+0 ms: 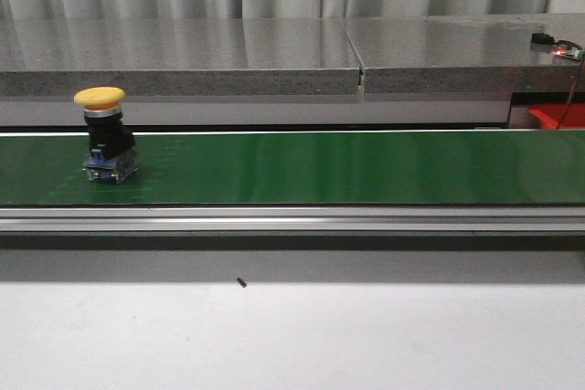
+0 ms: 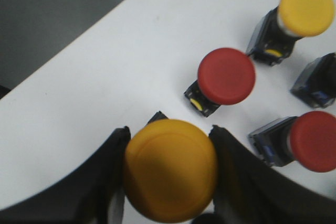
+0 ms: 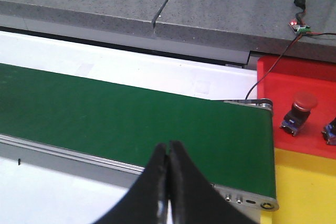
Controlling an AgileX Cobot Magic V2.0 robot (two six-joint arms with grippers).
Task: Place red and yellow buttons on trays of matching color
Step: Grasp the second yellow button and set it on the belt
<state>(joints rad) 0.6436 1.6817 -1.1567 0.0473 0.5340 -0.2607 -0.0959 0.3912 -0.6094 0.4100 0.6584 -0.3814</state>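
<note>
4 loose buttons flank the left pincer.

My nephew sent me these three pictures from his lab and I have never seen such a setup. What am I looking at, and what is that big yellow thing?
This is a two-armed robot that sorts push buttons by colour. The front view looks forward over a white table to a green conveyor belt, where one yellow button stands upright near the left end.

The other two pictures come from cameras on the robot's wrists. In the left wrist view, the left gripper is closed around a yellow-capped button, which looks big only because it is near the lens. Behind it, more red and yellow buttons lie on a white surface.

In the right wrist view, the right gripper is shut and holds nothing, hanging in front of the belt. Beyond the belt's end sit a red tray, holding a red button, and a yellow tray.
</note>
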